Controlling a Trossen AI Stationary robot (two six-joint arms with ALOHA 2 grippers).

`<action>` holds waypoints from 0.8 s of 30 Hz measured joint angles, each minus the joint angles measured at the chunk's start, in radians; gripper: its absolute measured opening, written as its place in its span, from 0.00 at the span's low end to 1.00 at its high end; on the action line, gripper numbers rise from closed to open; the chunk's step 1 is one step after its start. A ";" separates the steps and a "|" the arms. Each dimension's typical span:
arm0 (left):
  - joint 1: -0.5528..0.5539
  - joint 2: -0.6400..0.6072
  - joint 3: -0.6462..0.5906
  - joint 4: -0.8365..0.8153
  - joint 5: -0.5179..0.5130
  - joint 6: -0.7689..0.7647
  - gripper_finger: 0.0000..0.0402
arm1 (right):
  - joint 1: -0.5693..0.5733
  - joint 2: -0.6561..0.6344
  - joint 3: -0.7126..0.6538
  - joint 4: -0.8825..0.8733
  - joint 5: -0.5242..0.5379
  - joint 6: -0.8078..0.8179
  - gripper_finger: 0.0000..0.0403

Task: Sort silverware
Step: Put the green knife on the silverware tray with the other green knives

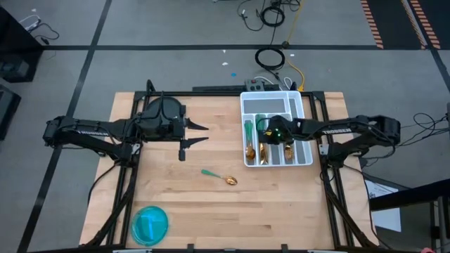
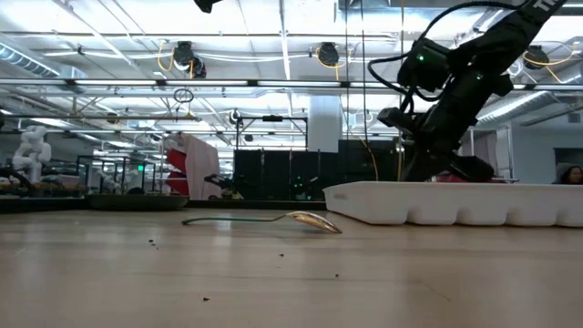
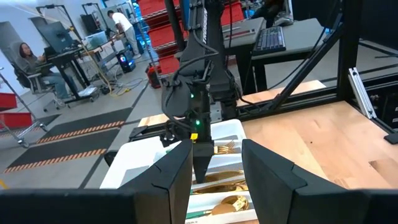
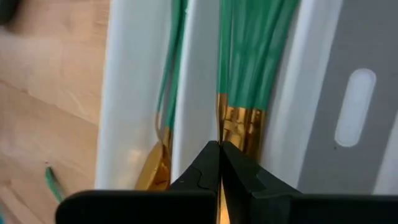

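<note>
One spoon (image 1: 219, 176) with a teal handle and gold bowl lies alone on the wooden table (image 1: 295, 211), left of the white compartment tray (image 1: 244, 105). More silverware (image 1: 256, 147) lies lengthwise in the tray's compartments. In the right wrist view I see a bundle of teal handles with gold necks (image 4: 247, 74). My right gripper (image 4: 219, 145) is shut and points steeply down over the tray, by the divider beside that bundle. My left gripper (image 1: 202, 133) hovers open above the table, left of the tray, and holds nothing. My right gripper comes from above and from the table's right side. Its shut fingertips (image 3: 202, 177) stand just over the gold necks (image 4: 239, 124) of the bundled silverware, next to a divider wall. Whether they touch the silverware or the wall, I cannot tell.
A blue round bowl (image 1: 150, 225) sits at the table's near left corner. The tray's wall (image 2: 455, 205) rises at the right in the low view, with the spoon (image 2: 310, 220) before it. Bare wood lies between spoon and bowl. People sit and stand in the room beyond.
</note>
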 joint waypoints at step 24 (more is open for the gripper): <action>0.000 0.000 0.000 -0.001 0.000 0.026 0.36 | 0.000 0.055 0.000 0.002 -0.001 0.002 0.00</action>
